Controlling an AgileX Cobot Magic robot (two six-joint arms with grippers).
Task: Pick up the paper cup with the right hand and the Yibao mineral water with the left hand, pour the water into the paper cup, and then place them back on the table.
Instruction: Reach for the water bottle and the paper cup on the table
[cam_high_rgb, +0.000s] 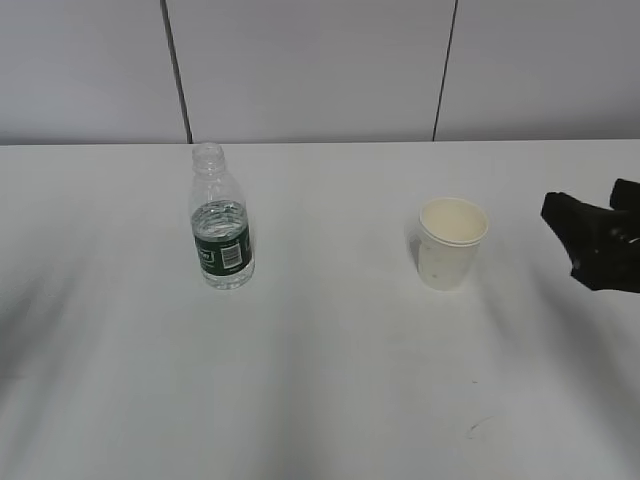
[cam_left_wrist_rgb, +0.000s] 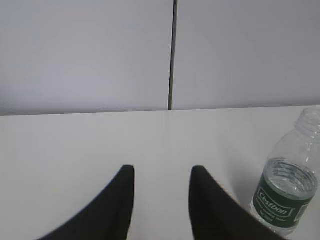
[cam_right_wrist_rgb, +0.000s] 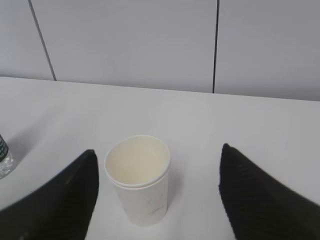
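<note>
The small cream-white paper cup (cam_right_wrist_rgb: 138, 179) stood low in the frame between the wide-open right gripper (cam_right_wrist_rgb: 157, 172); the left gripper (cam_left_wrist_rgb: 161, 187), narrowly open, held nothing.

The tabletop (cam_high_rgb: 320, 380) is plain white and flat, running back to a pale panelled wall. Two things stand directly on it, both upright and well apart. On the left is the Yibao mineral water (cam_high_rgb: 221, 218), a small clear uncapped bottle with a dark green label band, partly filled. On the right is the paper cup (cam_high_rgb: 451, 243), cream-white, its mouth open and its inside looking dry. Soft shadows lie across the surface
</note>
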